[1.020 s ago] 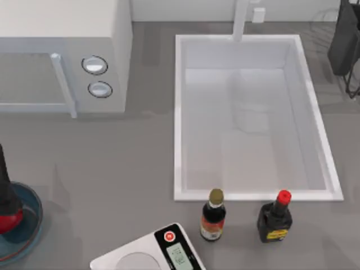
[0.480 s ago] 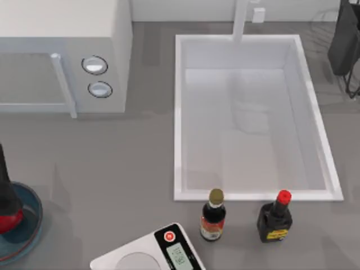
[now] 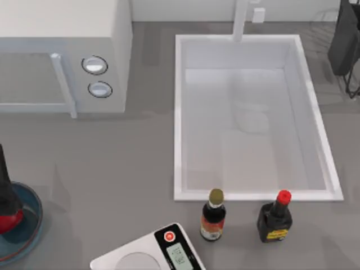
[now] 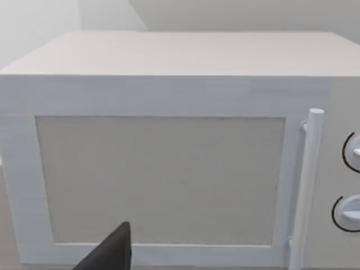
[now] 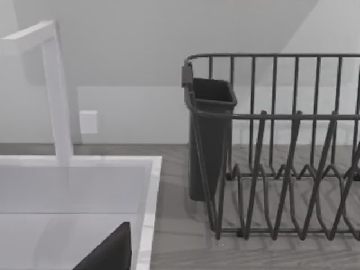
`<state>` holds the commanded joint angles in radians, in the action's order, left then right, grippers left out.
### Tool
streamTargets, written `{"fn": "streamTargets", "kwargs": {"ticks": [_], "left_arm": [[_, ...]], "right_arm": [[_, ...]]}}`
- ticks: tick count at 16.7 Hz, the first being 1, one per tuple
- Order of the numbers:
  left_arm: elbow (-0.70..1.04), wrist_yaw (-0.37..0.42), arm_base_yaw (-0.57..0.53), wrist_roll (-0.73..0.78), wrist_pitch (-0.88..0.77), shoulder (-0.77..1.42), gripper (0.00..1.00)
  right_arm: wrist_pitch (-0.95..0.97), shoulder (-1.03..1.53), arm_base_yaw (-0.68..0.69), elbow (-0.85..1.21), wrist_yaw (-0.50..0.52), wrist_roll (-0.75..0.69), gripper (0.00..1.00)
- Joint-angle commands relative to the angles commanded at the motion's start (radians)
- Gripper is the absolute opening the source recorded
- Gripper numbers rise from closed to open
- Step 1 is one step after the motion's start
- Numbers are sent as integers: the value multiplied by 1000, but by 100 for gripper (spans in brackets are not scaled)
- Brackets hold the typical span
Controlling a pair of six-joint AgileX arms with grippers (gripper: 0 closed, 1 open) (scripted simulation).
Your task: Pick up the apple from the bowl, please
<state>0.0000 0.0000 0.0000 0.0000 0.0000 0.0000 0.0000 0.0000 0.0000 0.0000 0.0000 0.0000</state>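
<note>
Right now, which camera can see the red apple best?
The top view. The apple sits in the blue bowl at the table's left edge, partly hidden by the left arm's dark gripper reaching down over it. The left wrist view faces the microwave instead, and the right wrist view faces the sink and dish rack.

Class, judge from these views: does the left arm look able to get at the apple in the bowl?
Probably yes. The left gripper is right over the apple in the bowl, with nothing between them.
</note>
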Motion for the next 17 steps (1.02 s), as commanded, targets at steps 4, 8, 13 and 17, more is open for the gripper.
{"fn": "streamTargets", "kwargs": {"ticks": [4, 8, 13, 17], "left_arm": [[57, 0, -3, -2, -65, 67, 100], [229, 0, -13, -9, -268, 302, 100], [506, 0, -30, -20, -601, 753, 100], [718, 0, -42, -28, -855, 1104, 100]], "right_arm": [[0, 0, 0, 0, 0, 0, 100], [0, 0, 0, 0, 0, 0, 100], [0, 0, 0, 0, 0, 0, 100], [0, 0, 0, 0, 0, 0, 100]]}}
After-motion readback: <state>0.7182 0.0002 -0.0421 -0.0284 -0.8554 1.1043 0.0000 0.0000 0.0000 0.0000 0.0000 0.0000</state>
